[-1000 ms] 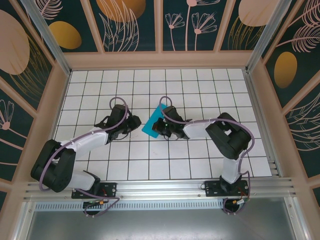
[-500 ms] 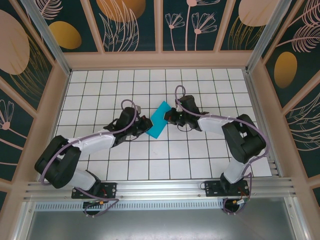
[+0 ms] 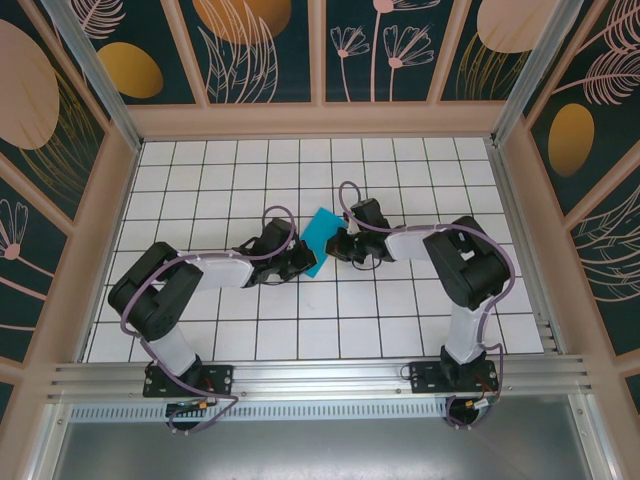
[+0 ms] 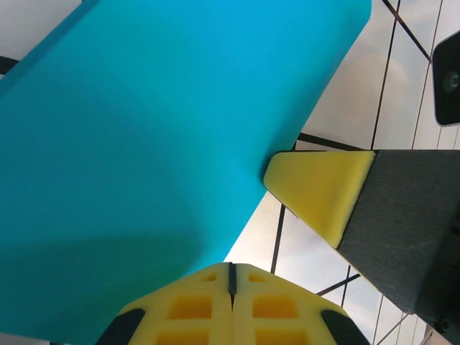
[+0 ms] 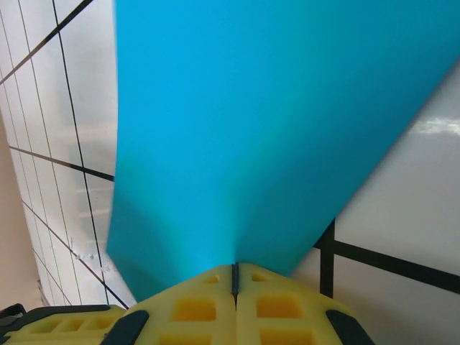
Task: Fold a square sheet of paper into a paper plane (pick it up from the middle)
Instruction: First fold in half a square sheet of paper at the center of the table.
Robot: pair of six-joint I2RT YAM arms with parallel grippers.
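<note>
The square sheet of paper (image 3: 322,232), bright teal, is held off the tiled floor between both grippers as a narrow slanted band. My right gripper (image 3: 340,245) is shut on its right edge. In the right wrist view the sheet (image 5: 273,129) fans up from the closed yellow jaws (image 5: 234,269), with a soft crease starting at them. My left gripper (image 3: 306,264) is shut at the sheet's near lower corner. In the left wrist view the paper (image 4: 144,144) runs down to the closed jaws (image 4: 231,267). One of the right gripper's fingers (image 4: 320,190) touches the paper's edge.
The white tiled floor (image 3: 300,330) with black grid lines is walled by peach-framed panels (image 3: 320,118) at the back and both sides. An aluminium rail (image 3: 320,375) carrying both arm bases runs along the near edge.
My left arm reached right to the paper's near corner and its jaws closed there. The right gripper, still shut on the paper, shifted slightly, and the sheet swung between them.
</note>
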